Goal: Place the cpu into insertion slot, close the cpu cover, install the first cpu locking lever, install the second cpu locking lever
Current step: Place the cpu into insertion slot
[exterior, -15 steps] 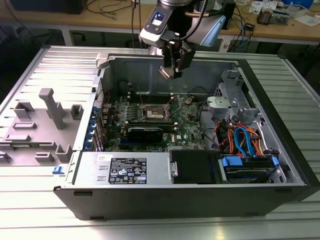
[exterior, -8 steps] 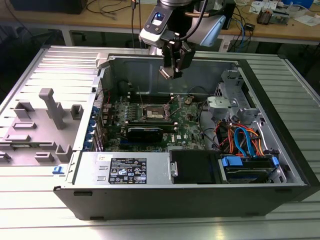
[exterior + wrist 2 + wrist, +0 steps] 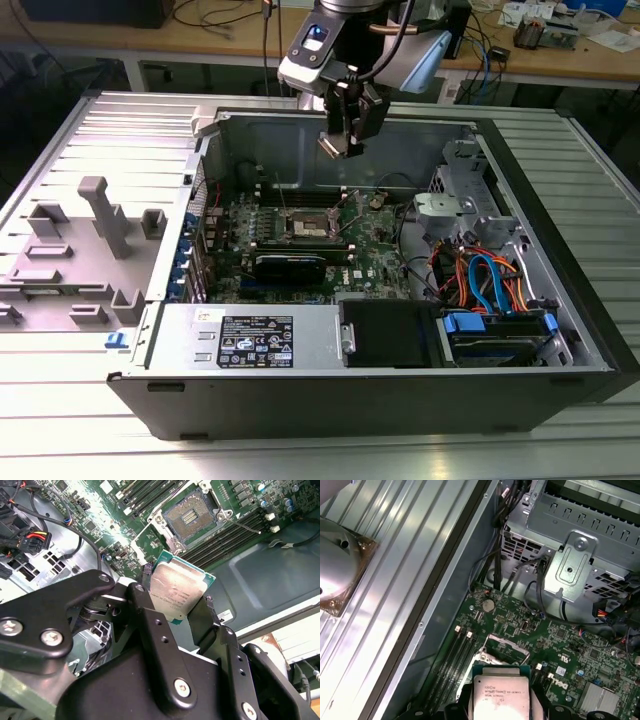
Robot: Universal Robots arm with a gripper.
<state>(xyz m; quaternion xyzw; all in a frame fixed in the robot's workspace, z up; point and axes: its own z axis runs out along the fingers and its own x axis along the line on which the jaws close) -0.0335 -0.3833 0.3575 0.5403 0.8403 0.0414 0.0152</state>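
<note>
A ribbed aluminium table (image 3: 70, 445) carries an open desktop computer case (image 3: 300, 395) lying on its side. At the case's nine o'clock, just beside it, lies a grey fixture plate (image 3: 60, 250) with upright blocks, with a small blue clip (image 3: 115, 340) at its five o'clock corner.

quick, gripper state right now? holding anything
gripper: part open, holding the cpu

I see an open case (image 3: 300, 400) lying on the ribbed counter (image 3: 600, 160), its green board (image 3: 380, 260) exposed. A labelled power supply (image 3: 250, 338) and blue and orange cables (image 3: 490, 280) sit inside. Grey fixtures (image 3: 105, 215) stand at the exterior view's left.
</note>
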